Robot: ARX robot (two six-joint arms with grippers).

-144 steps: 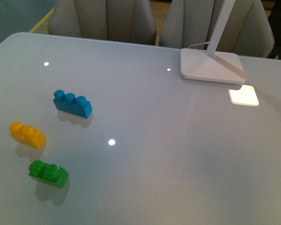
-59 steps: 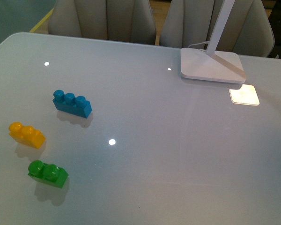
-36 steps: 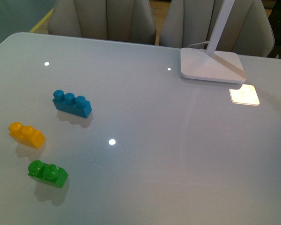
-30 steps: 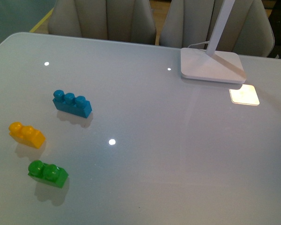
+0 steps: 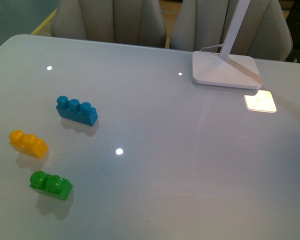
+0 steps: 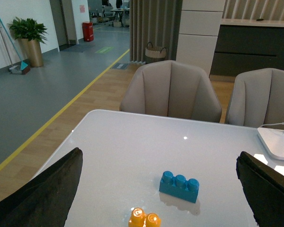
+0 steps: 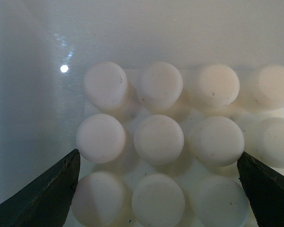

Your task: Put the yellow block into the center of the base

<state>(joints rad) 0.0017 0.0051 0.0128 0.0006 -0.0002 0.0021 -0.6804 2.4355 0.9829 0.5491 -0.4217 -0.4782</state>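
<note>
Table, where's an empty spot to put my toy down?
The big bare stretch of table lies between the blue three-stud brick and the white lamp foot, down to the near edge. The left side is crowded: that blue brick, the yellow block and the green brick sit close together.

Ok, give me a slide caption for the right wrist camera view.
Close-up of the white studded base on the glossy table, framed by the open right tool.

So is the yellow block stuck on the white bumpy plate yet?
Not yet. The yellow block sits studs-up on the table, and the studs that show on the base are bare.
</note>
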